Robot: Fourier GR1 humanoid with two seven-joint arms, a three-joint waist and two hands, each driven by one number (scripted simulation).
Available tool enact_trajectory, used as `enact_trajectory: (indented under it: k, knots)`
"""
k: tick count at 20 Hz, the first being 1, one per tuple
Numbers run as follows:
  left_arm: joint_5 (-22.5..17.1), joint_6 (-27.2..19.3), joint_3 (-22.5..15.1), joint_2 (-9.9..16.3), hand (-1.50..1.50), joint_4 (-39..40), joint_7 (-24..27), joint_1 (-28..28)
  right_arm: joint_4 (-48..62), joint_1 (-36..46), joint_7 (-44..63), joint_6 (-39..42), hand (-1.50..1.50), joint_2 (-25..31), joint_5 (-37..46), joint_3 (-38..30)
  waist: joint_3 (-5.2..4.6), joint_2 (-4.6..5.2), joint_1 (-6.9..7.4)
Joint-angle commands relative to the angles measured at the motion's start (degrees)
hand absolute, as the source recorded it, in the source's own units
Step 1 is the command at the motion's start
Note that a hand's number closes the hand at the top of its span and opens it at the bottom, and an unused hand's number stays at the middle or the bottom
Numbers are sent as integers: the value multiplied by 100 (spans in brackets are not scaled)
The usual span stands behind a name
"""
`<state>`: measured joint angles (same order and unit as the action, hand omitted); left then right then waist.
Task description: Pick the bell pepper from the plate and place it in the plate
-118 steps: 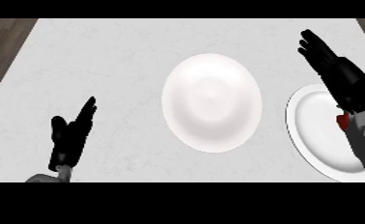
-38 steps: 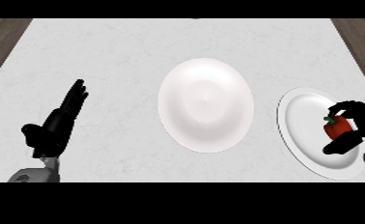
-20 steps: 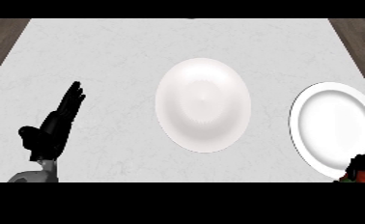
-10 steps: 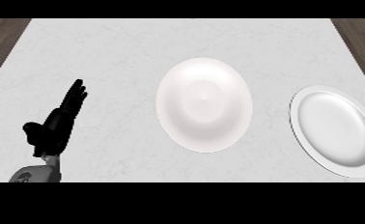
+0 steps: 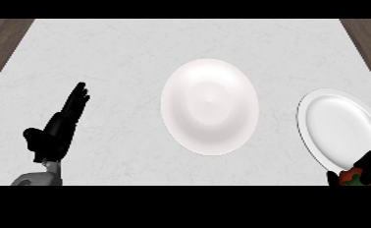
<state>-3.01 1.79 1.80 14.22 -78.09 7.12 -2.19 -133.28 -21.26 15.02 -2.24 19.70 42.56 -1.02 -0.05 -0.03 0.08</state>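
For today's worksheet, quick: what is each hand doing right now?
Left hand: open, fingers straight, resting at the view's left.
Right hand: barely in view at the lower right edge, curled round the bell pepper.

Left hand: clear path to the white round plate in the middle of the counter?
Probably yes. The left hand rests open at the view's left, and only bare grey counter lies between it and the middle white round plate.

One head view looks steeply down onto the counter (image 5: 109, 50).
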Motion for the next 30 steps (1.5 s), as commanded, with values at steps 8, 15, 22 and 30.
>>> enact_trajectory:
  k: [8,15,22,30]
  knots:
    - [173,-97,15,-149,0,273,-286,-440,1109,2799,1734,850,150,-593,1198,1675,0,19,55]
    - [111,215,174,-36,0,107,85,-101,2294,3555,1913,496,150,-1623,1878,2319,4,3,28]
    - [284,44,119,-267,0,409,131,-256,4720,4783,1733,-811,150,-1960,1662,2175,5,20,64]
    - [295,-35,-12,-376,0,-332,-322,-80,6212,5570,2697,-2525,-150,-1969,748,2243,8,28,148]
